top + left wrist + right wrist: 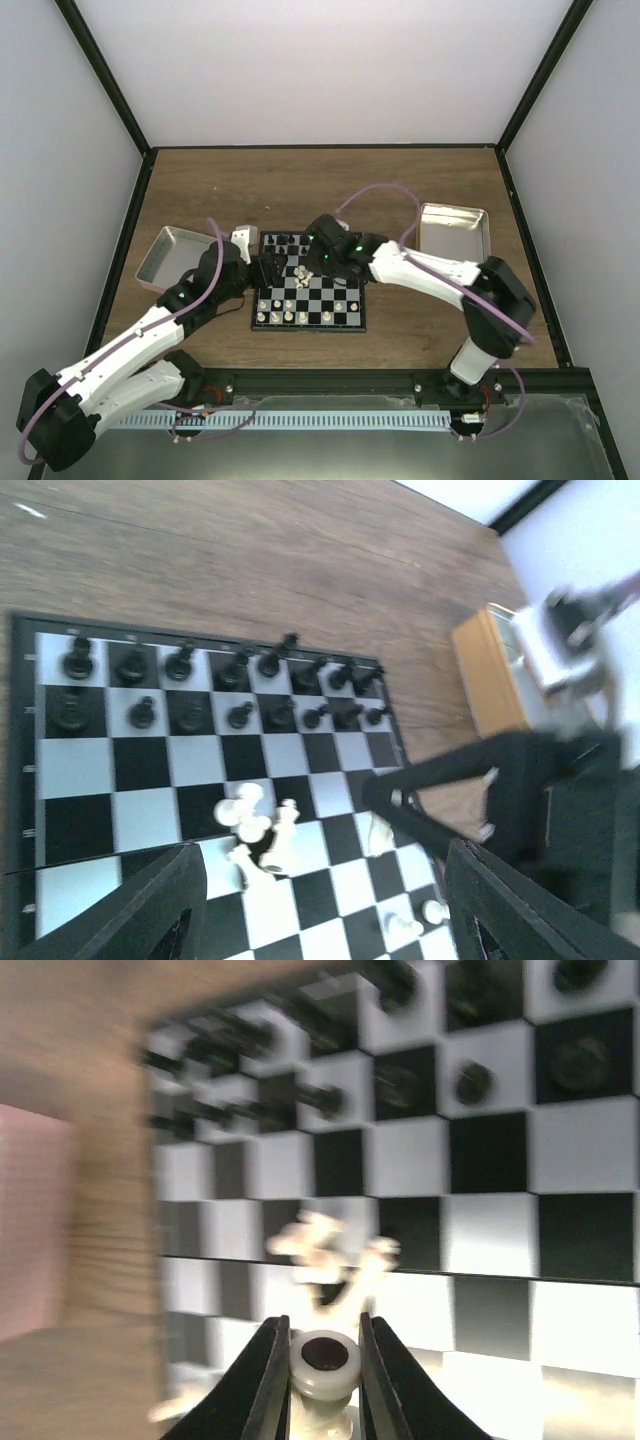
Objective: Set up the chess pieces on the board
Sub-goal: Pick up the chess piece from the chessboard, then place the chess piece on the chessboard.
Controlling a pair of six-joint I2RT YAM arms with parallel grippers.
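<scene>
Clamped in the right gripper point(322, 1365), bottom centre of the wrist frame: one white piece point(323, 1353), round base toward the lens. Probably gripped for a lift out of the loose white heap point(258, 832) mid-board and toward its home square. Too blurred to tell piece type. Over the board point(75, 765), left gripper point(320, 920) with fingers wide apart and nothing between them, likely waiting its turn. Across the upper rows of the left wrist frame, black pieces point(230, 685) upright on their squares. Along the board's bottom row in the top view, white pieces point(300, 317) standing.
</scene>
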